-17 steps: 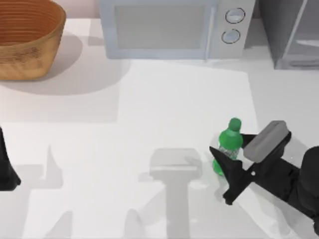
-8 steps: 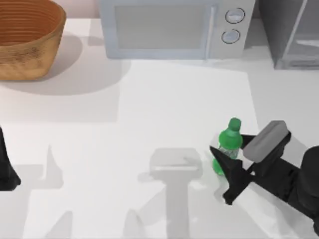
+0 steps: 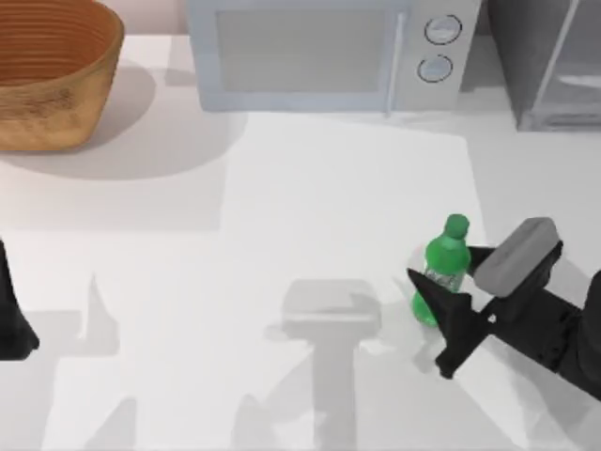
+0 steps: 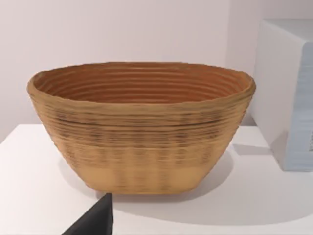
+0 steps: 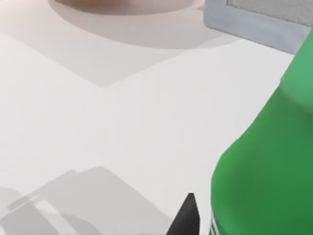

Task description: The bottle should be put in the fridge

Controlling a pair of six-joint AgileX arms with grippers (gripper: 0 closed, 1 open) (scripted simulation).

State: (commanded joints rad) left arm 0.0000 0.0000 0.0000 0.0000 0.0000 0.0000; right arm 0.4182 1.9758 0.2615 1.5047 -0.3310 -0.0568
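The green bottle stands upright at the right side of the table, its green cap toward the back. My right gripper is shut on the bottle around its labelled middle, one black finger on its left side. In the right wrist view the bottle looms close beside a fingertip. The fridge stands at the back right corner, dark grey with a pale-framed door. My left arm is parked at the table's left edge.
A light grey microwave with two round dials sits at the back centre, left of the fridge. A woven wicker basket stands at the back left; the left wrist view faces this basket head-on.
My right gripper and the bottle have shifted together to the right, most of it in the last half second. The left arm has not moved.
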